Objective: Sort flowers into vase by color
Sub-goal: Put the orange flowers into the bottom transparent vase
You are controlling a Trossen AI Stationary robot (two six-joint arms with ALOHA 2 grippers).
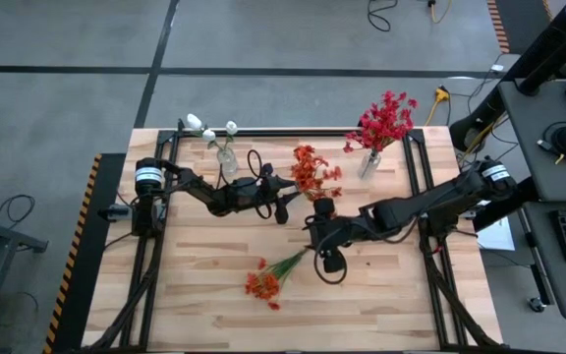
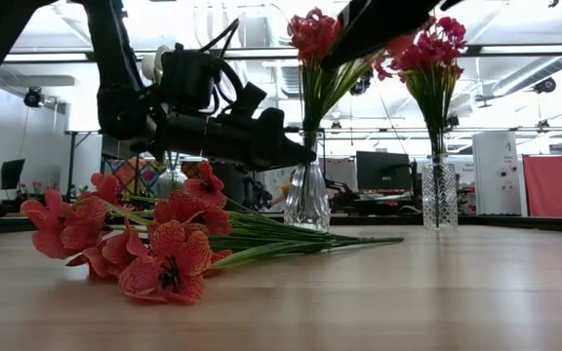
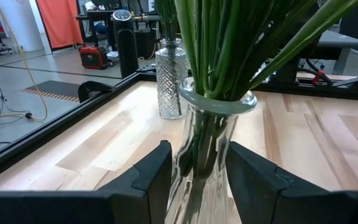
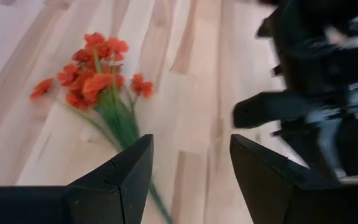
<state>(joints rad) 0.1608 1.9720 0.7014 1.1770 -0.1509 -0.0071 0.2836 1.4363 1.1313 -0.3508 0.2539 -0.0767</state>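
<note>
A clear glass vase (image 3: 204, 143) holding orange flowers (image 1: 311, 172) stands at the table's middle. My left gripper (image 3: 199, 180) reaches level from the left, one finger on either side of the vase, jaws apart. Another orange spray (image 1: 266, 280) lies flat on the wood nearer the front edge, blooms toward the near left, stem pointing toward the far right. My right gripper (image 4: 191, 168) hangs open above that stem's (image 4: 157, 205) free end and touches nothing. Red flowers (image 1: 386, 120) stand in a cut-glass vase (image 2: 438, 195), white ones (image 1: 209, 128) in a third vase (image 1: 226, 159). My left gripper has its two fingers (image 3: 151, 180) beside the vase's narrow part just below the rim (image 3: 219, 102), coming level from the table's left. The vase stands upright on the table. Whether the fingers touch the glass I cannot tell.
The three vases stand in a row along the far half of the table. Black rails (image 1: 416, 177) run down both sides. Bare wood lies at the near right (image 1: 401, 295). Beyond the table are desks and cables.
</note>
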